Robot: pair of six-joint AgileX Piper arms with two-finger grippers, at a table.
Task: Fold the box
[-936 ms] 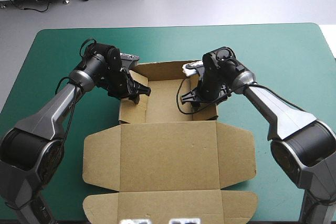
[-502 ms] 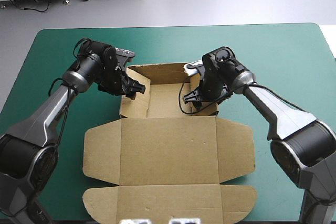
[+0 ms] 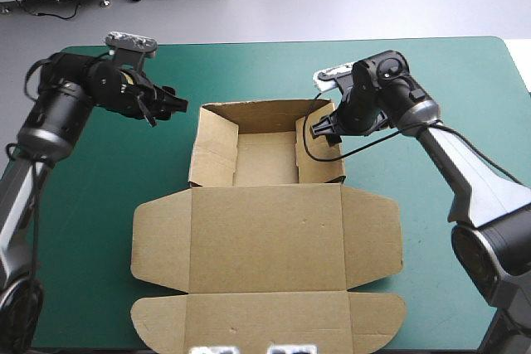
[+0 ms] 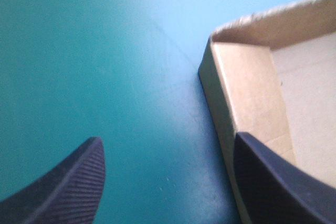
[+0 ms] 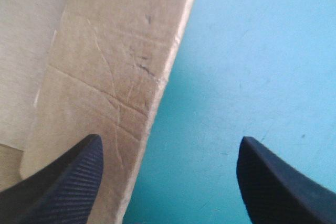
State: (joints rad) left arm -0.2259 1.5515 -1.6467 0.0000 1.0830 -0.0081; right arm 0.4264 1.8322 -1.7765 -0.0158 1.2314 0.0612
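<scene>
Standing as an open tray with its lid laid flat, the brown cardboard box [image 3: 265, 242] occupies the middle of the teal-green table cover [image 3: 431, 72]. The tray [image 3: 265, 159], its walls raised, lies toward the far edge. The broad lid panel, with rounded side flaps and a front strip, extends toward the near edge.

The right gripper [image 3: 325, 133], two black curved fingers, hangs just beside the tray's right wall [image 3: 319, 155], spread wide and holding nothing. In its wrist view the wall's top edge runs between the fingers, one over board and the other over the cover. This stance seems suited to pressing or steadying that wall.

The left gripper [image 3: 170, 104], likewise wide and empty, sits over bare cover, apart from the tray's left wall [image 3: 207, 151] and aimed toward a corner of it. With the walls upright, the tucking appears largely done.
</scene>
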